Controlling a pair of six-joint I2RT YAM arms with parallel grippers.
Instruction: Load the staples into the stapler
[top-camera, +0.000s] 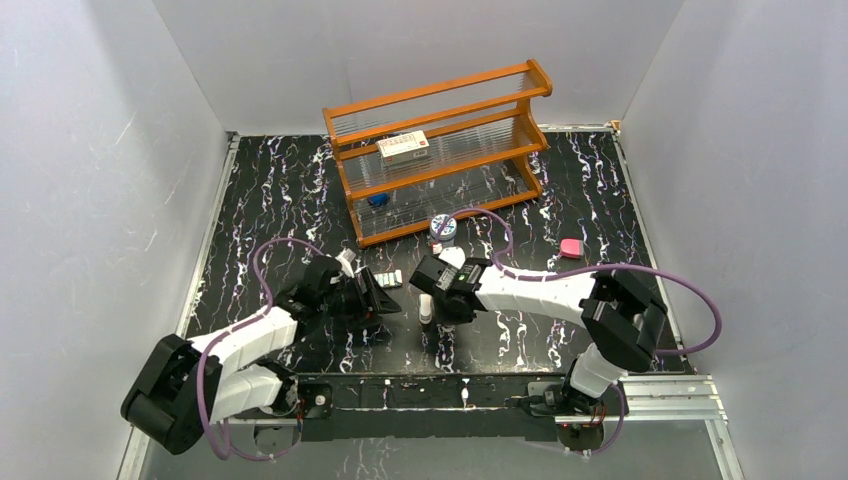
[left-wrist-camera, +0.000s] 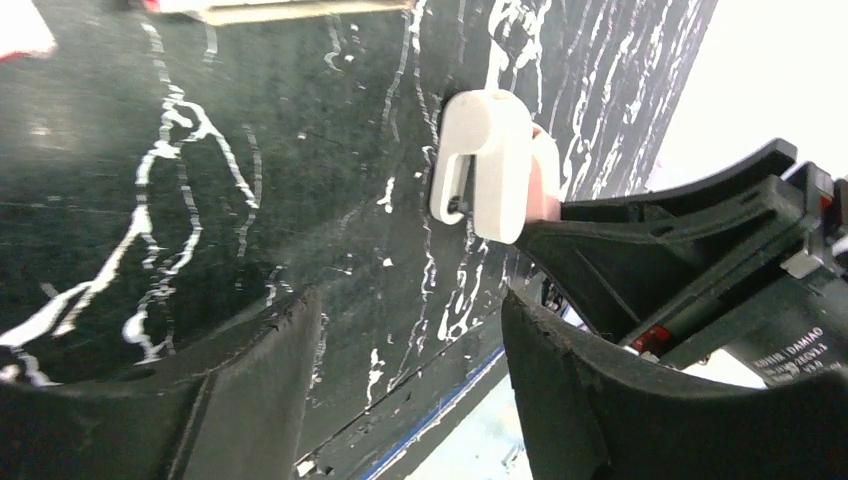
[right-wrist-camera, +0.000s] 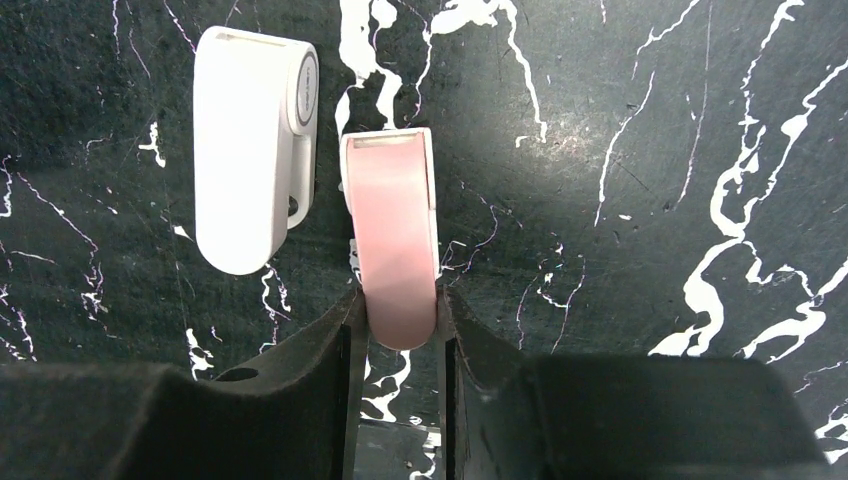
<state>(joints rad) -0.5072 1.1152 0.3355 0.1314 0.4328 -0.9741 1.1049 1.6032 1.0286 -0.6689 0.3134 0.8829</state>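
Observation:
The white stapler (right-wrist-camera: 250, 150) lies on the black marbled table, closed, just left of the peach stapler (right-wrist-camera: 392, 240). My right gripper (right-wrist-camera: 398, 312) is shut on the rounded end of the peach stapler, not on the white one. In the top view the white stapler (top-camera: 426, 308) sits at the tips of the right gripper (top-camera: 436, 292). My left gripper (left-wrist-camera: 405, 320) is open and empty, just left of the white stapler (left-wrist-camera: 485, 160) and pointing at it. A small greyish block, apparently the staples (top-camera: 388, 278), lies just behind the left gripper (top-camera: 372, 298).
A wooden rack (top-camera: 440, 150) stands at the back, with a larger red-and-white box (top-camera: 404, 148) on its shelf and a blue item (top-camera: 377, 199) below. A round tin (top-camera: 443, 228) and a pink object (top-camera: 571, 248) lie in front of it. Grey walls surround the table.

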